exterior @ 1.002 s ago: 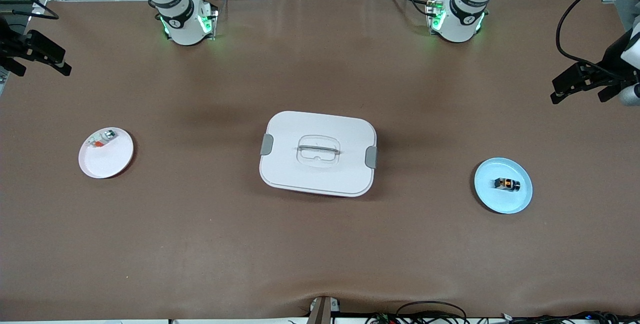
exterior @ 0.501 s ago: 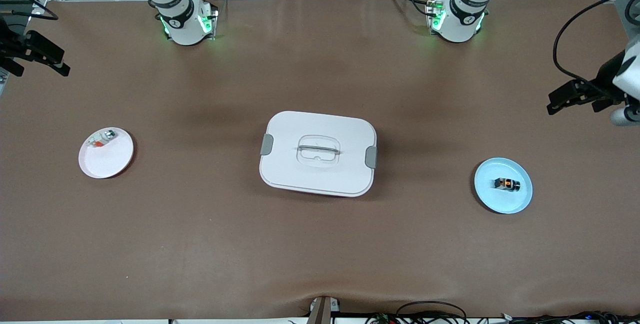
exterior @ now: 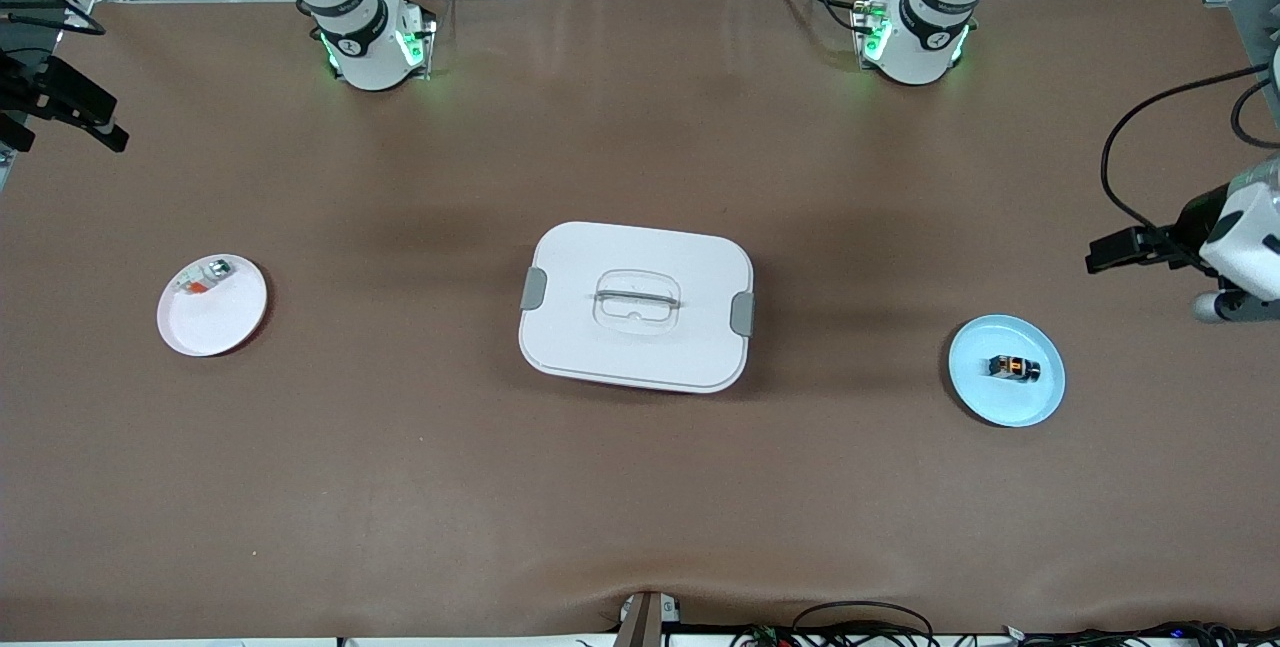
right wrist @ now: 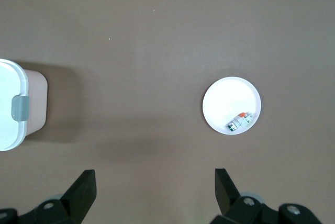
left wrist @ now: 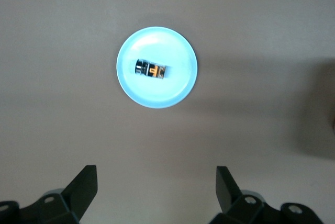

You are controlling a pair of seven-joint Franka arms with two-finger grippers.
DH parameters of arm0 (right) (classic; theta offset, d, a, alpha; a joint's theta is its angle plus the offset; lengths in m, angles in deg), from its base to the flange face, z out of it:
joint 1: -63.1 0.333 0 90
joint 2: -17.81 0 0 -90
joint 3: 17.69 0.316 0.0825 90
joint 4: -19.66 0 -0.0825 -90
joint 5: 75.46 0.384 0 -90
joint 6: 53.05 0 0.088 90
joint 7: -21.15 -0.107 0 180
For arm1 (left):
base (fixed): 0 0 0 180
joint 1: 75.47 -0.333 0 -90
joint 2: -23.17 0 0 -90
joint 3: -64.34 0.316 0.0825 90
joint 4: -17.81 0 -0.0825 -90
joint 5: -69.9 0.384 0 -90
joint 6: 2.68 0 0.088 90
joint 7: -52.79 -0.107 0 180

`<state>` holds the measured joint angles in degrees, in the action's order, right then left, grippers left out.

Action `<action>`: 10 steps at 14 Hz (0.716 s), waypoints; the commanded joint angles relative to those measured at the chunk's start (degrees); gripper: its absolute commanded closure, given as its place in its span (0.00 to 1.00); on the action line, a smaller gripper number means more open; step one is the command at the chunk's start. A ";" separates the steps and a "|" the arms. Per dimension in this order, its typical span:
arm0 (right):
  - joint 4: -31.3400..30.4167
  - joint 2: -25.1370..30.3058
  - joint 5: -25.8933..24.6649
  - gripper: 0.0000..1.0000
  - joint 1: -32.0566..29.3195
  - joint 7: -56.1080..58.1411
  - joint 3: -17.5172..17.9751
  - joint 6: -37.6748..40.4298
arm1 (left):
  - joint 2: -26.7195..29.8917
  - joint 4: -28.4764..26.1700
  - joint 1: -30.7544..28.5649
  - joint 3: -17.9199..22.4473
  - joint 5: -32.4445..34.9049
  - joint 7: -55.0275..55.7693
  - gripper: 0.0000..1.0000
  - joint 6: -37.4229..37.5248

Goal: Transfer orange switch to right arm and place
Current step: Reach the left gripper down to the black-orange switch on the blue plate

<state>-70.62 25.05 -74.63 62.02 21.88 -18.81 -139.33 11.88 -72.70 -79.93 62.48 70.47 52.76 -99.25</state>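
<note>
The orange switch [exterior: 1014, 367], a tiny black block with a glowing orange middle, lies on a light blue plate [exterior: 1000, 403] toward the left arm's end of the table. My left gripper [exterior: 1108, 255] hangs open and empty over bare table beside that plate. In the left wrist view the switch [left wrist: 151, 70] and the plate [left wrist: 157, 97] lie ahead of the left gripper [left wrist: 156, 182]. My right gripper [exterior: 108, 134] hangs open and empty over the table's edge at the right arm's end. The right wrist view shows the right gripper [right wrist: 155, 182] wide apart.
A white lidded box [exterior: 636, 306] with grey clips stands mid-table. A white plate [exterior: 215, 325] toward the right arm's end carries a whitish-clear small piece with a red-orange part [exterior: 203, 277]. The right wrist view shows that plate [right wrist: 225, 98] and the box [right wrist: 10, 93].
The left gripper has moved over the table toward the blue plate. The right gripper has stayed nearly in place. Both stay open.
</note>
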 commanded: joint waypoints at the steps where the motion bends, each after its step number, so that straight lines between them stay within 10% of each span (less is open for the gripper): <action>1: 0.46 0.32 -0.49 0.00 -0.68 0.76 0.42 0.75 | 0.74 -5.45 -0.64 0.01 0.48 -1.20 0.00 -6.06; 10: -0.07 0.41 -0.49 0.00 -0.68 -2.64 0.42 1.72 | -7.50 -18.83 -4.33 -0.07 2.33 -14.29 0.00 -29.54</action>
<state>-70.66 25.03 -74.62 62.02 21.35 -18.84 -138.25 6.77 -91.47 -83.70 62.54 71.99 40.71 -126.13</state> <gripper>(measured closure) 0.000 0.000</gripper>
